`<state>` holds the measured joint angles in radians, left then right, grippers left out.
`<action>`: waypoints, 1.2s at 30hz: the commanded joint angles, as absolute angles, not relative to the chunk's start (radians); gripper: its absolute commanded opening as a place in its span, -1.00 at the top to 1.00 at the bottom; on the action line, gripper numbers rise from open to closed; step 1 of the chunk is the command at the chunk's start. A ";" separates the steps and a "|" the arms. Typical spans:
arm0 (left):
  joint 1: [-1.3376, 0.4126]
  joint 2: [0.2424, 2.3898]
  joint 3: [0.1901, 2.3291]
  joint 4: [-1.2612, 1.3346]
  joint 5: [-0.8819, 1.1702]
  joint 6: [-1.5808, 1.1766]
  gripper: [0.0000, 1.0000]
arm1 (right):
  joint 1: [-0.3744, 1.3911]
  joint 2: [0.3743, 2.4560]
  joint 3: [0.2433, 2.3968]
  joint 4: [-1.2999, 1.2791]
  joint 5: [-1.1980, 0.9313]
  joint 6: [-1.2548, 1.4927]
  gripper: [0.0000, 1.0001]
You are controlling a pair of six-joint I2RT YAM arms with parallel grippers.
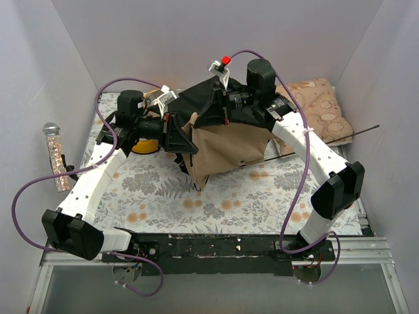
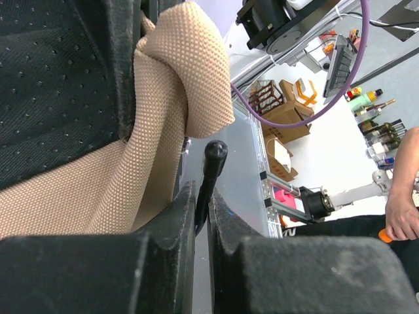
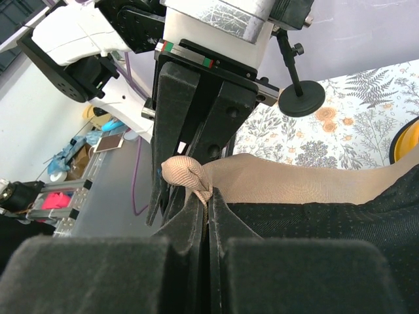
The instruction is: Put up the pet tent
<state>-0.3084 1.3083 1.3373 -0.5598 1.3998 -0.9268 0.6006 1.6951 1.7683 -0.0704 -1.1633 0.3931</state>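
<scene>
Left fingers clenched on a thin black pole tip, right fingers pinching the tan-black seam, pet tent sagging half-collapsed between them over the bench; judged midway, pole unseated, shell not yet raised.

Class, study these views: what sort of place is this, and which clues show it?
Probably a robotics lab test cell: two robot arms bolted to a rail, plain white walls boxing the table, cluttered shelving beyond.

Rig was basically white hole-dotted plastic arm links, chunky black joint housings and loopy purple cables.
</scene>
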 commanded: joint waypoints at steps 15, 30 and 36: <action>-0.337 1.330 1.296 -0.715 1.431 -1.009 1.00 | 0.594 1.566 1.671 0.235 -1.170 0.382 0.97; -0.337 1.333 1.298 -0.690 1.436 -1.026 1.00 | 0.595 1.542 1.605 0.222 -1.203 0.351 0.97; -0.344 1.331 1.301 -0.689 1.436 -1.025 1.00 | 0.610 1.542 1.595 0.178 -1.186 0.319 0.97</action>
